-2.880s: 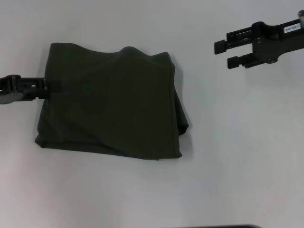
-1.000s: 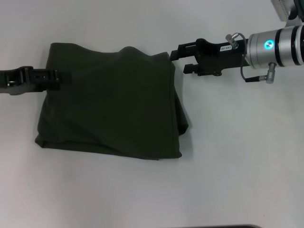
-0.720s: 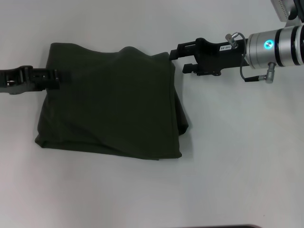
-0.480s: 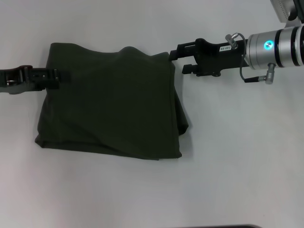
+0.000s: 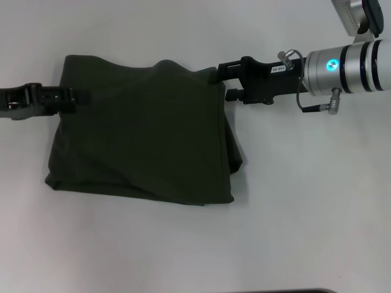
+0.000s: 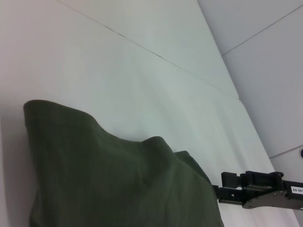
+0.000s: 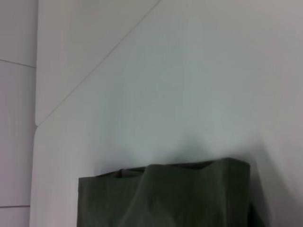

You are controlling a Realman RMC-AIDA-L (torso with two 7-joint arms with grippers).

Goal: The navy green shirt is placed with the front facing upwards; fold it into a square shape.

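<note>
Your navy green shirt (image 5: 140, 137) lies already folded to a rough rectangle, plain side up, mid-left on the white surface (image 5: 305, 201). Left pincer (image 5: 72, 100) sits at its far-left edge and right pincer (image 5: 219, 79) at the far-right corner, upper finger over the cloth; can't tell if either is clamped. Looks like the last fold: next, confirm both grips, then carry the far edge toward you evenly.

1. Head view: looks steeply down from above, shirt (image 5: 143, 131) filling the centre-left of the frame.
2. Left wrist view: low and close, facing across the shirt (image 6: 118, 182) toward the right gripper (image 6: 222, 189).
3. Right wrist view: low, sees the same shirt (image 7: 165, 196).
</note>
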